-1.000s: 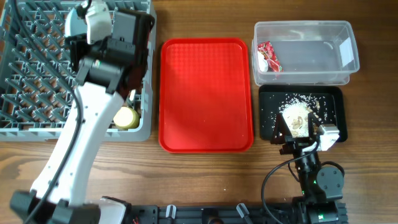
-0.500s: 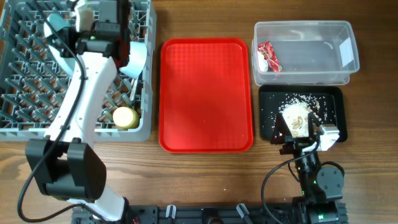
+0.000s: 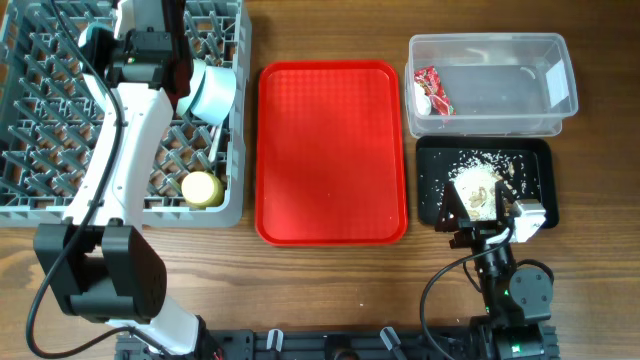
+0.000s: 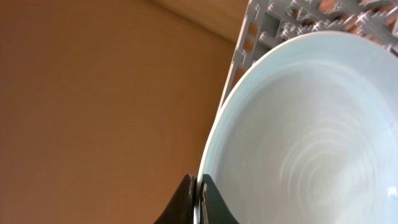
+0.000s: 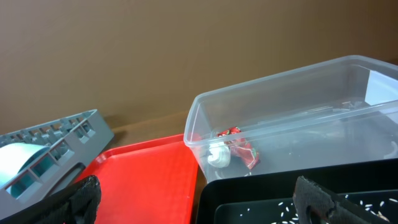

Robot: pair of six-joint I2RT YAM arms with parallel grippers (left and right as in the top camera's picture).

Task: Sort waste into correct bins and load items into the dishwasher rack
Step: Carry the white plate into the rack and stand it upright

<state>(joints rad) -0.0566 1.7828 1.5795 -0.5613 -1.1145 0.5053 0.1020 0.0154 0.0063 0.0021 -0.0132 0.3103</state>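
Wooden table; tub holds wrapper, lettering apparently illegible.

Setting: a robot test bench, most likely a lab (the goods are kitchen goods; the fittings are not).

Evidence:
- A plain wooden desk before a bare brown wall.
- Two robot arms mounted on a black rail along the desk's near edge: left arm, and right arm with a loose black cable.
- Wares set out in tidy order:
  - grey dish rack, far left corner
  - red tray, centre
  - clear tub, far right corner
  - black tray, toward the near right
- The left gripper pinches the rim of a pale plate.
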